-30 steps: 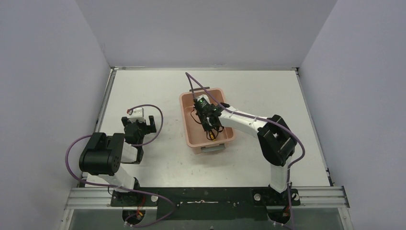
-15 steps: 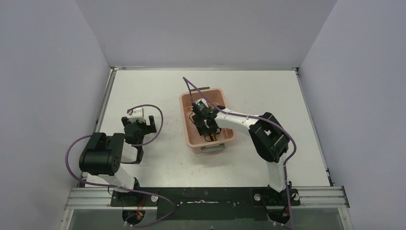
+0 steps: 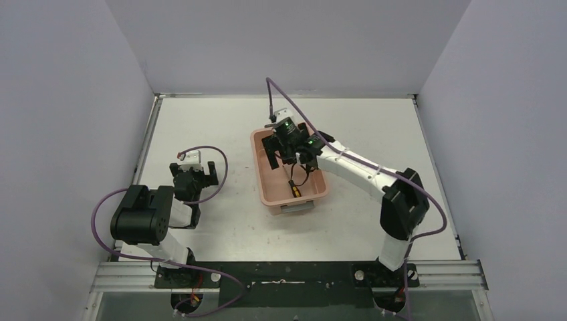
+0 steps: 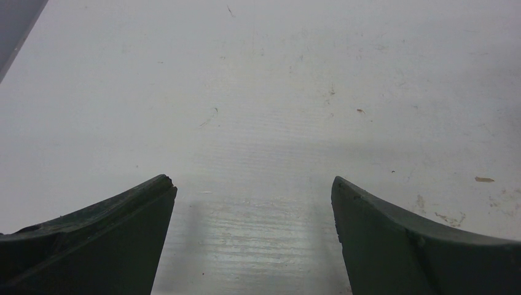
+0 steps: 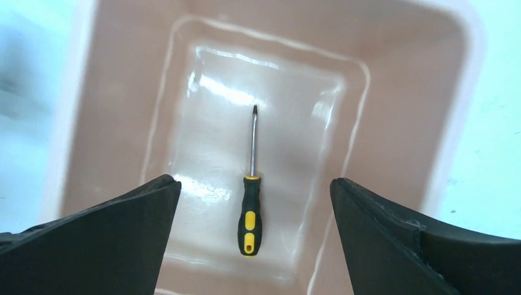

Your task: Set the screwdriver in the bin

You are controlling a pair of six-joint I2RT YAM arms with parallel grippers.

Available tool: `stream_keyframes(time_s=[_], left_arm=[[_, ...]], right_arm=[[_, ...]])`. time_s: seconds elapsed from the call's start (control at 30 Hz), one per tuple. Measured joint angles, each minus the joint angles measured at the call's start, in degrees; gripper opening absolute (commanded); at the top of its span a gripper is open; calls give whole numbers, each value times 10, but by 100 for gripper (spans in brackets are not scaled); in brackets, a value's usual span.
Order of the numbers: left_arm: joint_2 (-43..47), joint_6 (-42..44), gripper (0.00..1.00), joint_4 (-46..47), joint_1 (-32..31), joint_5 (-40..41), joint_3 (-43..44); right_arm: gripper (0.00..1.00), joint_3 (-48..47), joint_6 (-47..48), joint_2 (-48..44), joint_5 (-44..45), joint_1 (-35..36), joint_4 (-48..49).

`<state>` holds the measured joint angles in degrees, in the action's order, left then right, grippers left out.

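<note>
While my right end effector hangs wide open and empty above the bin, the screwdriver lies flat on the bin's floor.
Its long axis runs along the bin's length: the yellow and black handle is toward the near short end, and the thin shaft points at the far end. It touches neither of my fingers. My right arm stretches forward and leftward from its base, with the wrist over the bin's far half, looking down. My left arm is folded back, its end effector spread wide and empty, low over bare desk, well apart from the bin. From above, my wrist and cable cover the bin's far corner, and the shaft is hard to make out.
</note>
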<state>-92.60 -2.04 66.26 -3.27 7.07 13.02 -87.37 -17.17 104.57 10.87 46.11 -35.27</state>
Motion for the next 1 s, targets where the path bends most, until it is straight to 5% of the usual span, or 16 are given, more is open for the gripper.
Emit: stream_keyframes(time_s=[0.33, 0.7, 1.0], left_arm=[[0, 0, 97, 0, 0, 0, 0], [0, 0, 97, 0, 0, 0, 0], [0, 0, 97, 0, 0, 0, 0]], right_arm=[[100, 26, 11, -143, 18, -58, 31], [100, 329, 0, -291, -10, -339, 188], [100, 543, 25, -308, -38, -382, 386]])
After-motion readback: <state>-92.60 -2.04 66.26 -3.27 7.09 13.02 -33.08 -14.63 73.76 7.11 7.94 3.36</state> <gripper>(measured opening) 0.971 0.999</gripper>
